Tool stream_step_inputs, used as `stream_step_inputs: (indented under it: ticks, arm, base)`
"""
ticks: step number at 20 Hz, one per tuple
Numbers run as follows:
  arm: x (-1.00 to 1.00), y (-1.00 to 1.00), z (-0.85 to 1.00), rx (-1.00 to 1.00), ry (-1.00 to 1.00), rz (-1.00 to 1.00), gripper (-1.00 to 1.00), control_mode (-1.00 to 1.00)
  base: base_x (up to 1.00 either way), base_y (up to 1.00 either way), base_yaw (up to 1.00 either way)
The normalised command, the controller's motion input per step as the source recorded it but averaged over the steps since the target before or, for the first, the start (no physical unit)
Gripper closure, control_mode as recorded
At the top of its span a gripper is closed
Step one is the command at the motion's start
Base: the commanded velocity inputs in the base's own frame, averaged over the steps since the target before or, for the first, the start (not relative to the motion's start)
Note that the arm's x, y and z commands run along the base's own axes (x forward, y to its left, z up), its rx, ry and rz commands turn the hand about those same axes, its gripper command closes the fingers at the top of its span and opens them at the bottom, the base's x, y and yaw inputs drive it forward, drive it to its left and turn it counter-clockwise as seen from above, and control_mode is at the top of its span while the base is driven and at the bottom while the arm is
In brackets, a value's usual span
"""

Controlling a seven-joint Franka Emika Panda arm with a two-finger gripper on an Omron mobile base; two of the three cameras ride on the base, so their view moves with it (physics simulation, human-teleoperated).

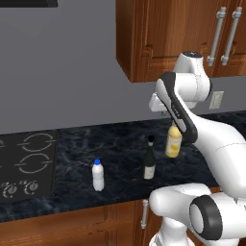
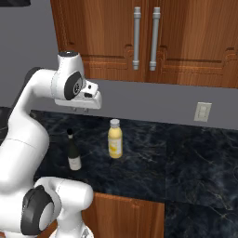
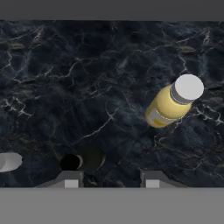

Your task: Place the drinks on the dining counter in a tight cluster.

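Hand view shows the gripper [image 3: 109,179] released, empty above the counter [image 3: 65,78], juice bottle [image 3: 173,105] at two o'clock, likely next to be gathered.

The black marble-veined desk [image 1: 115,139] runs above brown wooden cabinets. Three bottles stand upright on it: a small white blue-capped bottle [image 1: 98,175] toward the cooktop [image 1: 26,163], a slim dark wine bottle [image 1: 150,161] in the middle, and a yellow juice bottle [image 1: 173,142] with a whitish cap just beyond it. The cooktop is set into the desk's left end.
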Motion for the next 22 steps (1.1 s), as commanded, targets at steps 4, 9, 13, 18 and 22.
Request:
stream_step_inputs:
  ticks: [4, 9, 13, 18, 22]
  arm:
    - [-0.07, 0.00, -0.02, 0.00, 0.00, 0.00, -1.00, -1.00]
    - [-0.29, 0.00, -0.19, 0.01, 0.00, 0.00, -1.00, -1.00]
    - [-0.29, 0.00, -0.23, 0.11, 0.00, 0.00, -1.00, -1.00]
    - [-0.44, -0.02, -0.26, 0.23, -0.12, 0.10, -1.00, -1.00]
    - [-0.25, -0.05, -0.26, 0.24, -0.26, 0.36, -1.00, -1.00]
  base:
    - [0.00, 0.00, 0.00]
    - [0.00, 0.00, 0.00]
    - [0.00, 0.00, 0.00]
    - [0.00, 0.00, 0.00]
    - [0.00, 0.00, 0.00]
